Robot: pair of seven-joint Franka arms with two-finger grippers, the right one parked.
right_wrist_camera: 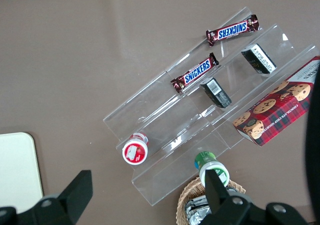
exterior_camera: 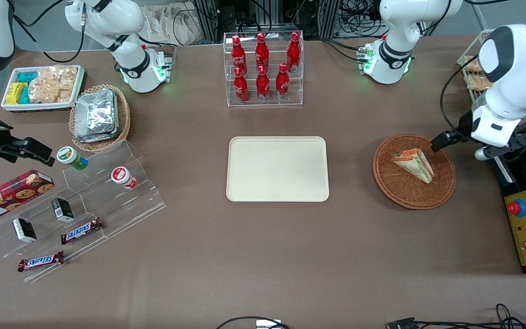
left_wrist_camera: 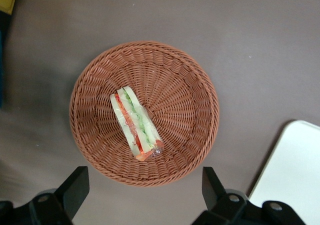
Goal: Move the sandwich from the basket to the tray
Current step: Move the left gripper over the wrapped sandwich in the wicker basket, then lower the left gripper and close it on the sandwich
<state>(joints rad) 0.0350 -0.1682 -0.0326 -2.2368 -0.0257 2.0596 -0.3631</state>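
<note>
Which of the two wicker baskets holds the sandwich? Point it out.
The reddish-brown basket under the left gripper, toward the working arm's end, holds the sandwich. The lighter tan basket holds foil packets instead.

Reddish-brown woven basket [left_wrist_camera: 190, 70], cream tray [exterior_camera: 277, 169] (plain), black gripper [left_wrist_camera: 145, 187]

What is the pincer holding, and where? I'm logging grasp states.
Nothing. The pincer hangs open above the basket; the sandwich lies untouched inside it.
</note>
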